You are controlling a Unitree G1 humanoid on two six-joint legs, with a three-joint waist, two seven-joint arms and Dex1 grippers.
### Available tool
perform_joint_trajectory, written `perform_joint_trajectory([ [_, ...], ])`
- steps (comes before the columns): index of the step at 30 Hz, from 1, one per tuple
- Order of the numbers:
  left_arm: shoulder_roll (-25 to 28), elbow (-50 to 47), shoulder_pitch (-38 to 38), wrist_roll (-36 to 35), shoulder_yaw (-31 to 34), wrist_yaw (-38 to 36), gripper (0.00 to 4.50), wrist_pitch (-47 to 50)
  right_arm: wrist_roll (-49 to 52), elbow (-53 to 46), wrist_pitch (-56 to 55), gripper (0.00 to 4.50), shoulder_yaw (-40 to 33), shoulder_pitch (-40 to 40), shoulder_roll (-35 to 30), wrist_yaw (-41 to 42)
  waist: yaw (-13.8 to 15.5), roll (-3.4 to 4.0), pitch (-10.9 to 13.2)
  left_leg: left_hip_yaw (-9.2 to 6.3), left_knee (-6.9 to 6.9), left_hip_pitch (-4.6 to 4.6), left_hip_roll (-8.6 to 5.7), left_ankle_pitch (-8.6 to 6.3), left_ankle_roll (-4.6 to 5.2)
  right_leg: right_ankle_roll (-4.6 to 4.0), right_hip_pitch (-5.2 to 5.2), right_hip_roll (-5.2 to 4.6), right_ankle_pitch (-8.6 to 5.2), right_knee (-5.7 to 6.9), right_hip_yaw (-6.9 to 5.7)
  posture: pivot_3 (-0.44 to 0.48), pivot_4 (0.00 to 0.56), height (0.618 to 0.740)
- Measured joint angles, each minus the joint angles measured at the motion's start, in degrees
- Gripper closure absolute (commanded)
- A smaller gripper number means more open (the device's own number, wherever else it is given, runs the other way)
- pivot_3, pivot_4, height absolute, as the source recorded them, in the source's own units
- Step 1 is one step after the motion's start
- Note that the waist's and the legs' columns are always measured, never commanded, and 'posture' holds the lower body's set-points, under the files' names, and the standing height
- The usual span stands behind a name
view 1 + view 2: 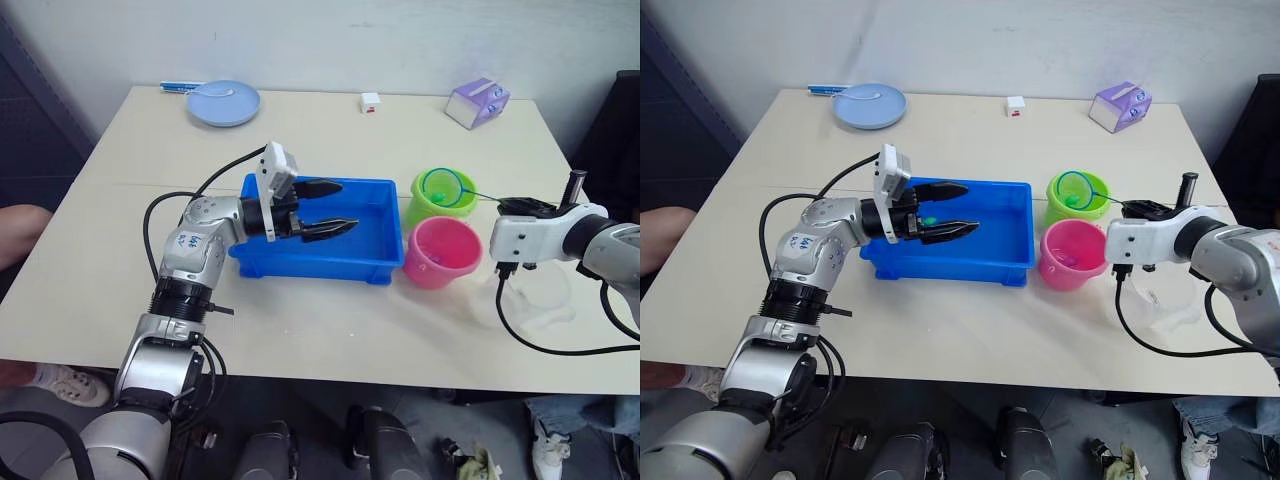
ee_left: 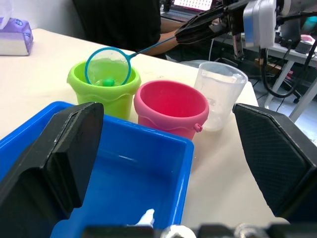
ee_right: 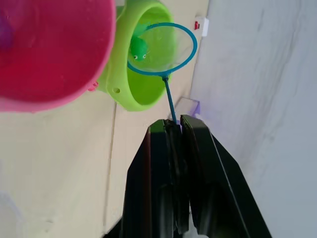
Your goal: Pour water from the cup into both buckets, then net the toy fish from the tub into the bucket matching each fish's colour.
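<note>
My right gripper [image 3: 174, 121] is shut on the thin handle of a small teal net [image 1: 445, 186]. The net's hoop hangs over the lime green bucket [image 1: 425, 212] with a green toy fish [image 3: 137, 48] in its mesh. The pink bucket [image 1: 440, 256] stands just in front of the green one. Both buckets sit at the right end of the blue tub [image 1: 372, 268]. My left gripper [image 1: 347, 205] is open and empty, hovering over the tub. A small green fish [image 1: 929, 220] lies below its fingers. The clear cup [image 2: 220, 94] stands upright right of the pink bucket, under my right arm.
At the table's far side are a pale blue plate [image 1: 223, 102], a small white cube [image 1: 370, 101] and a purple tissue pack [image 1: 477, 102]. Black cables loop off both arms onto the table. A person in dark clothing [image 2: 119, 22] is beyond the table's right end.
</note>
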Motion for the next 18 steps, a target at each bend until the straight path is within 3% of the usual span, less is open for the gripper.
perform_joint_trajectory([
  [6,0.68,0.01,0.06,0.18,0.12,0.0,0.0,-0.42,-4.21,2.82,-3.62,3.74,-2.25,-3.04,-1.07,-3.23,0.1,0.0,0.0,-0.05,0.0,-0.02,0.03,0.0,-0.01,0.0,0.01,0.01,0.0,-0.04,-0.04,0.0,0.15,0.739],
  [12,0.94,0.09,0.04,0.31,0.12,-0.02,0.0,-0.56,-5.33,3.47,-9.45,3.74,-1.63,-0.48,-2.51,-1.2,0.07,0.0,0.0,-0.04,0.0,-0.02,0.04,0.0,0.0,0.0,0.01,0.03,0.0,-0.04,-0.04,0.0,0.15,0.739],
  [18,1.72,0.41,0.04,1.11,0.15,-0.02,0.0,-1.08,1.01,2.83,-4.17,3.74,-5.97,-0.3,4.12,-0.35,-0.15,0.0,0.0,-0.02,0.08,0.0,0.06,0.0,0.0,0.0,0.01,0.06,0.0,0.07,-0.02,0.0,0.15,0.739],
])
